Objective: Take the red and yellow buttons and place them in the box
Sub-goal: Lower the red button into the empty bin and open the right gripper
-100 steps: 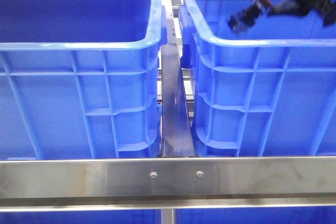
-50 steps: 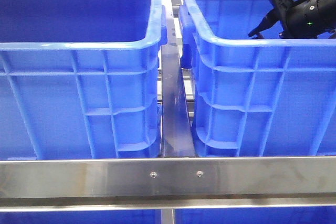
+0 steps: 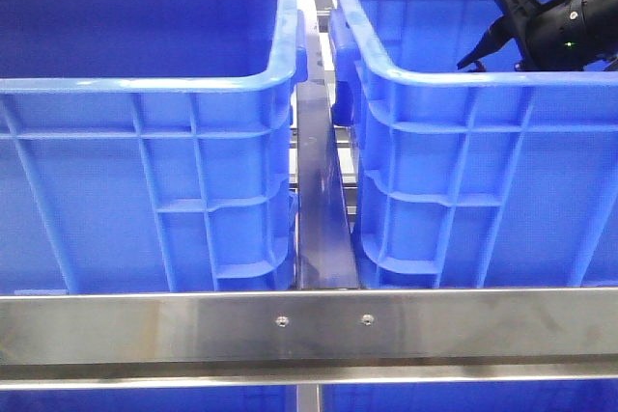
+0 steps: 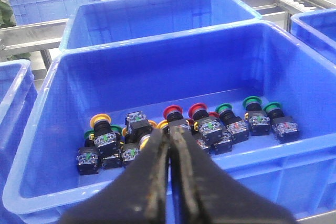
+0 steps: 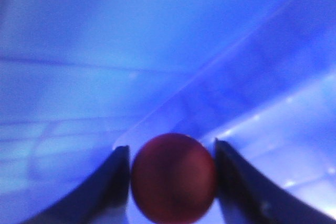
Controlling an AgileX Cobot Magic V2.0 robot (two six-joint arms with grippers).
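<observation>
In the right wrist view a round red button (image 5: 173, 179) sits between the two dark fingers of my right gripper (image 5: 170, 149), which is shut on it against blurred blue plastic. The front view shows that right gripper (image 3: 489, 24) inside the top of the right blue box (image 3: 454, 142). My left gripper (image 4: 169, 130) is shut and holds nothing; it hangs over the near rim of a blue bin (image 4: 47, 145). Inside that bin lie red buttons (image 4: 173, 112), a yellow button (image 4: 100, 120) and green buttons (image 4: 252, 100).
A second large blue box (image 3: 145, 142) stands on the left in the front view, its inside hidden. A steel rail (image 3: 319, 200) runs between the boxes and a steel bar (image 3: 309, 330) crosses in front. More blue bins (image 4: 152, 14) stand behind the button bin.
A second ago the right arm was in blurred motion over the right box with a button in its gripper. It has since turned and shifted right, and has hardly moved in the last half second.
</observation>
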